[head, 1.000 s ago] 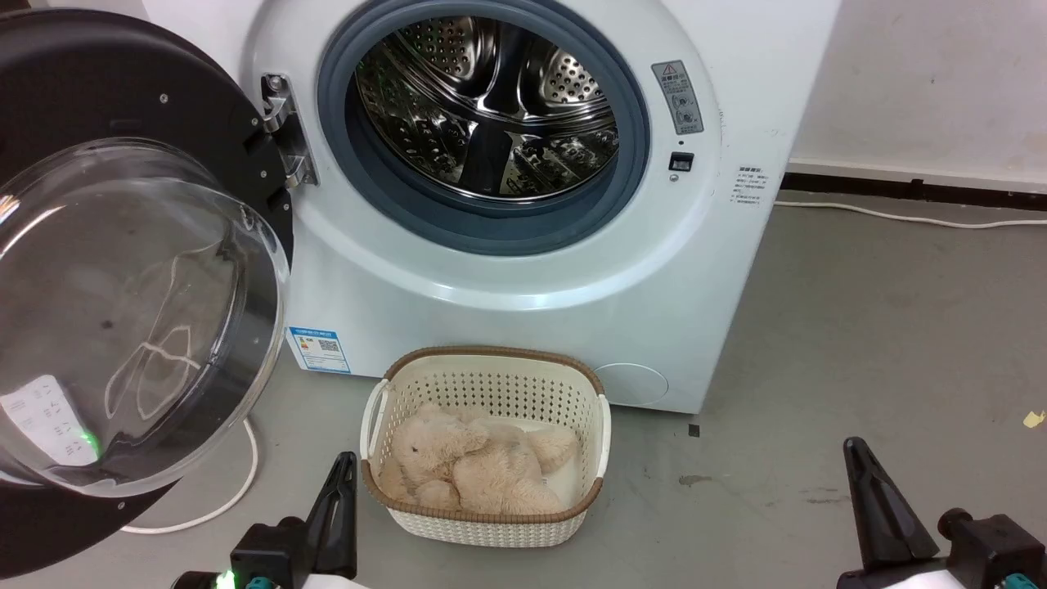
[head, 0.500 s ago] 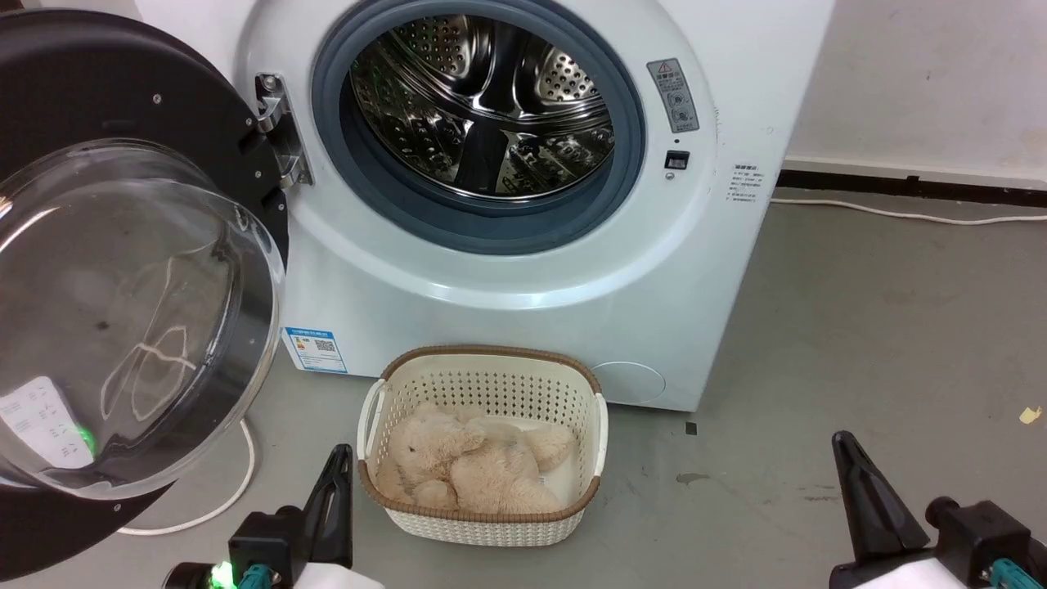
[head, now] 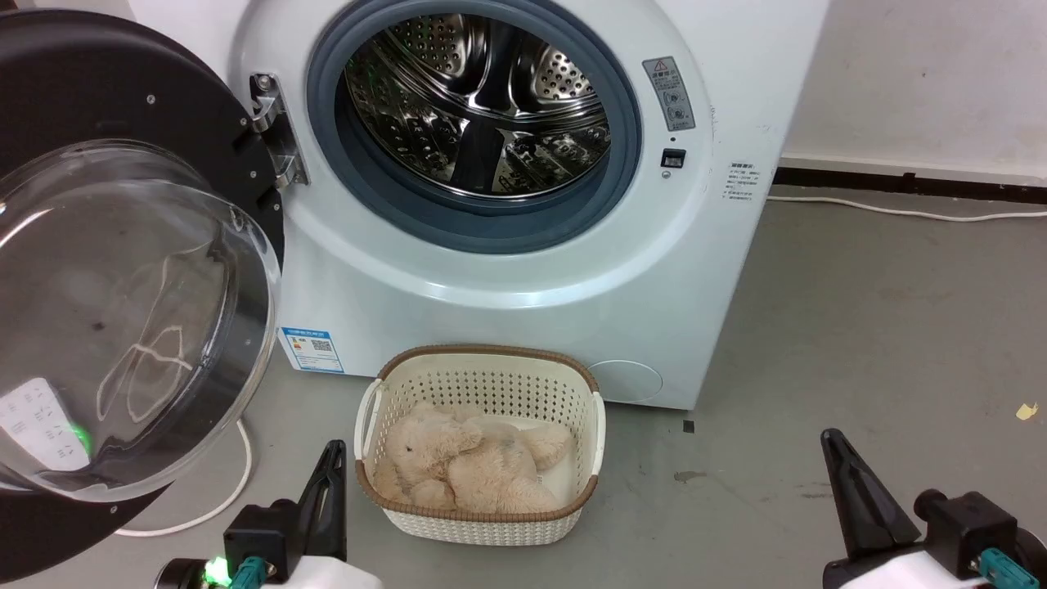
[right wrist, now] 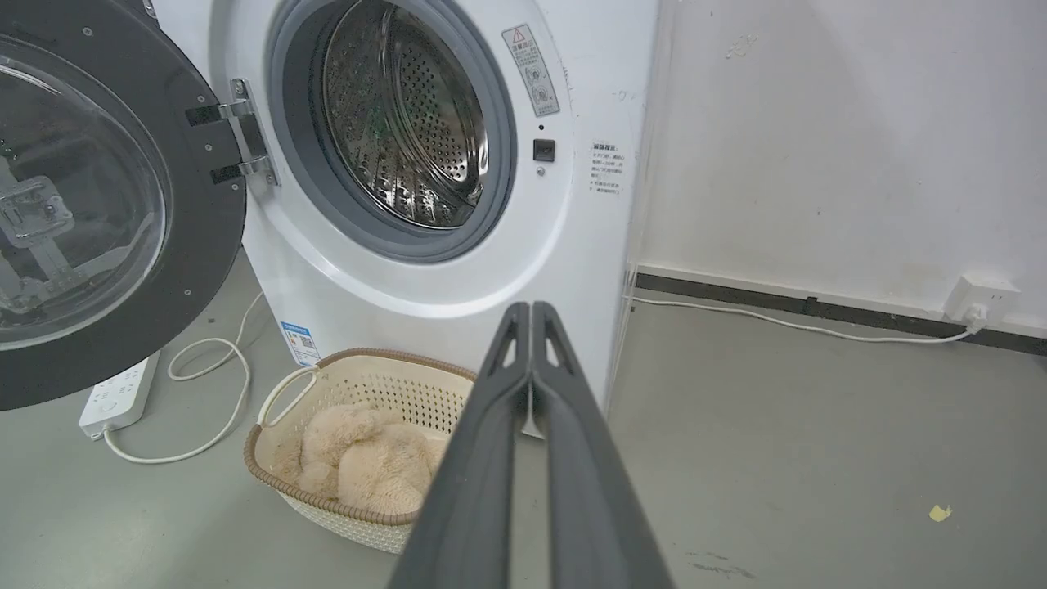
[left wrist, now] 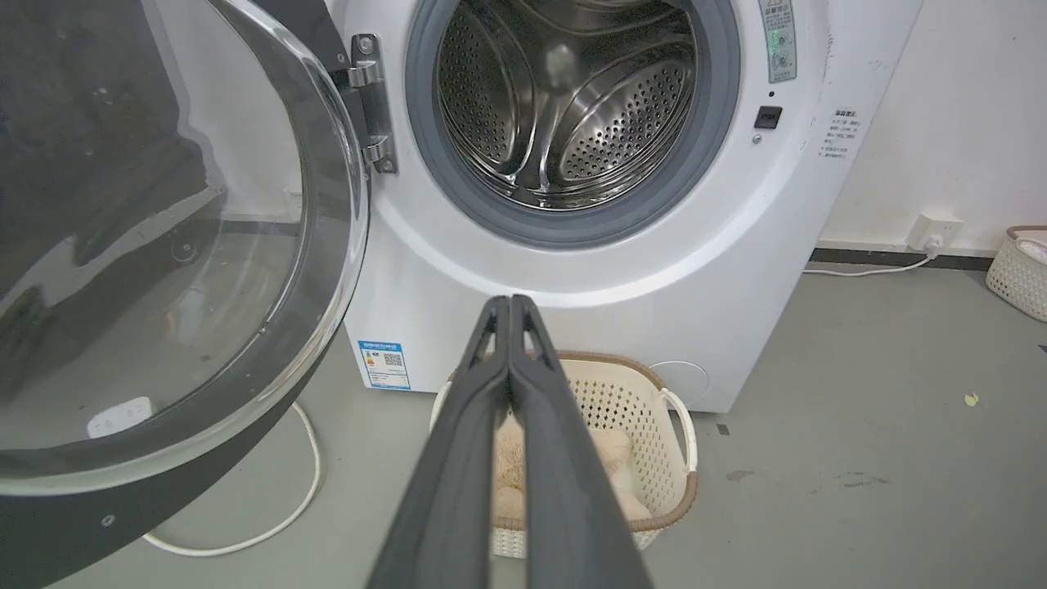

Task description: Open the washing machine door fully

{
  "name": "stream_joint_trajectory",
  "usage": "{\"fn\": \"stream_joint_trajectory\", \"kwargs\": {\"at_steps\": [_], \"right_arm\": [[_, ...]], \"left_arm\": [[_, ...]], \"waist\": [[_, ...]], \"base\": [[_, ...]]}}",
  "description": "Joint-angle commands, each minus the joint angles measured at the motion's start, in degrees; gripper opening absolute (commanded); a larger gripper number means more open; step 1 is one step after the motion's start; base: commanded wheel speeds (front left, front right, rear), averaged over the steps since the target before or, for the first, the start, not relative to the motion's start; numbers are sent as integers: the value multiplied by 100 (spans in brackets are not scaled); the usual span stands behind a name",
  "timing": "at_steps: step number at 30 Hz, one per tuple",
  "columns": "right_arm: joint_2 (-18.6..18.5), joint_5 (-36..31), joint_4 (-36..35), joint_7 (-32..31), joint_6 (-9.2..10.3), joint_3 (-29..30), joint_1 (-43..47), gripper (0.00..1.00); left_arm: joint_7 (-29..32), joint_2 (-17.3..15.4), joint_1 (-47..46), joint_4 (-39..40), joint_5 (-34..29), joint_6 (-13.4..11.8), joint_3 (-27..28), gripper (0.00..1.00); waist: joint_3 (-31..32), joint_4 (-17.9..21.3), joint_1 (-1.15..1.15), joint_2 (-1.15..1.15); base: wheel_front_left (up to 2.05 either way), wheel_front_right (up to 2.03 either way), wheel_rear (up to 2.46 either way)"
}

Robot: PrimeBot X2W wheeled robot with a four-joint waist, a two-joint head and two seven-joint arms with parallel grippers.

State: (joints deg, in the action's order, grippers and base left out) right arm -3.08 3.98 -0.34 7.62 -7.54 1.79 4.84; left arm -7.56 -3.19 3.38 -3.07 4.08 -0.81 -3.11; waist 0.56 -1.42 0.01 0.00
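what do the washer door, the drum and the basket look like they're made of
The washing machine door: glossy black rim, probably plastic, around a clear bulging bowl that reflects like glass.
The drum: polished perforated metal, likely stainless steel, mirror-bright.
The basket: cream plastic by the look, moulded holes, with a brown woven-look rim.

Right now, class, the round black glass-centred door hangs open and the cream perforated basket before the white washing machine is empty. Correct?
No: the cream perforated basket holds a beige plush toy, as the head view shows. The round black door does hang open.
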Motion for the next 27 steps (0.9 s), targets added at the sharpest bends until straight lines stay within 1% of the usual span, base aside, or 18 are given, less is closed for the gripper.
{"fn": "stream_joint_trajectory", "kwargs": {"at_steps": [1,27], "right_arm": [[10,-56,15,-47,3,-8,-107,0],[15,-208,23,-365,4,-84,-274,0]], "left_arm": [[45,-2,-111,44,-68,29,16,0],[361,13,-212,161,-219,52,147,0]], "waist": [[-2,4,0,0],[-26,66,-1,0]], "base": [[0,0,0],[0,0,0]]}}
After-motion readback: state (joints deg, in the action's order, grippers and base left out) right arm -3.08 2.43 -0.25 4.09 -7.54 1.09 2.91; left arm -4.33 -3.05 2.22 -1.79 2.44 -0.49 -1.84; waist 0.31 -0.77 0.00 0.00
